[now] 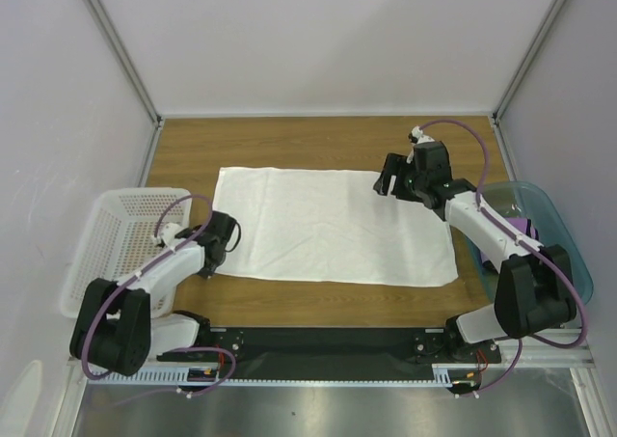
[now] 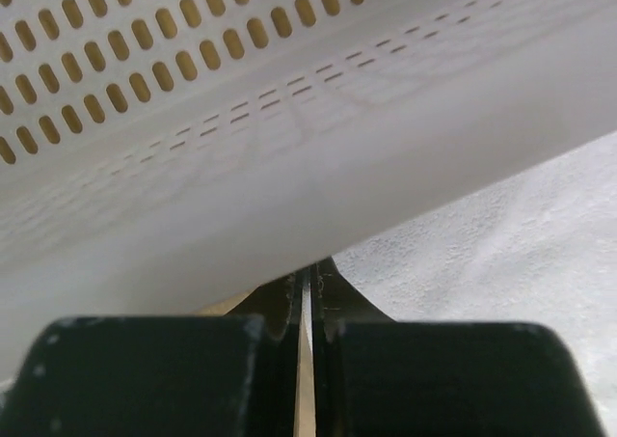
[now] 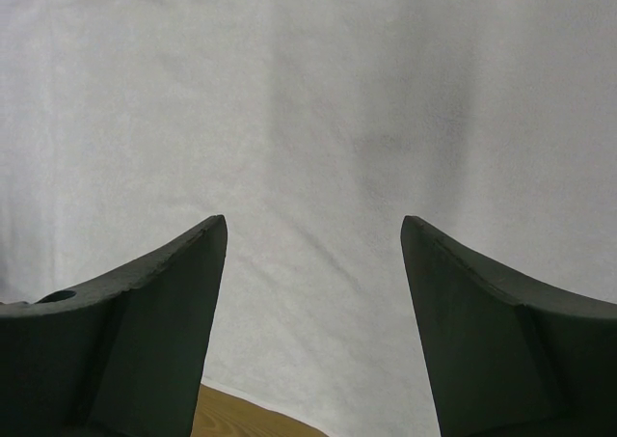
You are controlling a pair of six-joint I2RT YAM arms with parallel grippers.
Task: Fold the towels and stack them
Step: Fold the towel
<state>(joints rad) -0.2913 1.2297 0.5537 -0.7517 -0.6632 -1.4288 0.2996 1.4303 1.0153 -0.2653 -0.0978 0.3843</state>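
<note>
The large white towel lies spread flat on the wooden table. My left gripper is low at the towel's left edge, beside the basket. In the left wrist view this gripper is shut with nothing between its fingers, and the towel lies to its right. My right gripper hovers over the towel's far right corner. In the right wrist view it is open and empty over the towel, near the towel's edge. A purple towel lies in the teal bin. The navy towel is out of view.
The white perforated basket stands at the left edge of the table, and its wall fills the left wrist view close above the fingers. The translucent teal bin stands at the right. White walls enclose the table on three sides.
</note>
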